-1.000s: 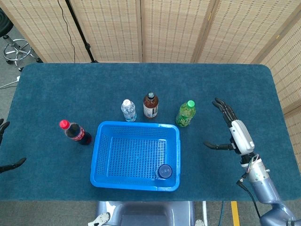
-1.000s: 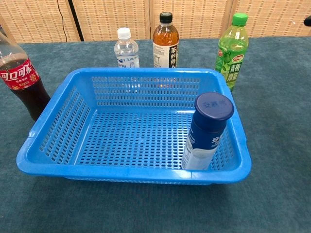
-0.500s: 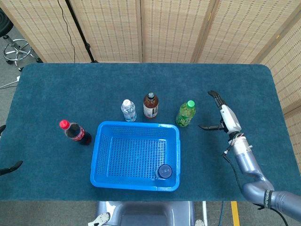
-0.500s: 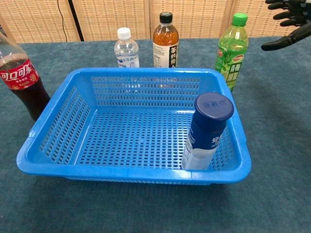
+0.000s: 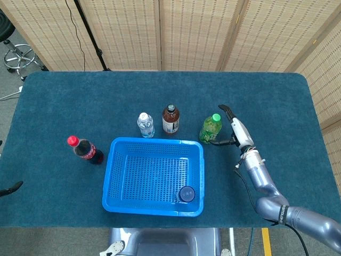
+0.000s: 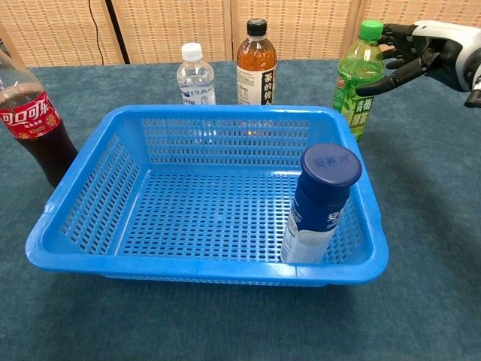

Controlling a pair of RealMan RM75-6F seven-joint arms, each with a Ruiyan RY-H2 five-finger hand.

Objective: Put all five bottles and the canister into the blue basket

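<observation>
Table (image 5: 298,101) under the right hand (image 5: 236,129) covered in dark teal cloth, rounded far corners. Beyond the hand and along the far table edge — tan woven folding screens (image 5: 197,32); same panels run down the side behind it. Far across from the hand: grey floor, black stand pole (image 5: 90,33), a stool (image 5: 20,56) — chrome base.

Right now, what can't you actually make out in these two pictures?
- Left robot hand: head view, cut off by the left edge; only a dark tip shows, so its state is unclear.
- Cola bottle: chest view, its top is cut off by the left edge.
- Right robot hand and green bottle: whether they touch cannot be told in either view.
- Small print on the blue canister: too small to read.
</observation>
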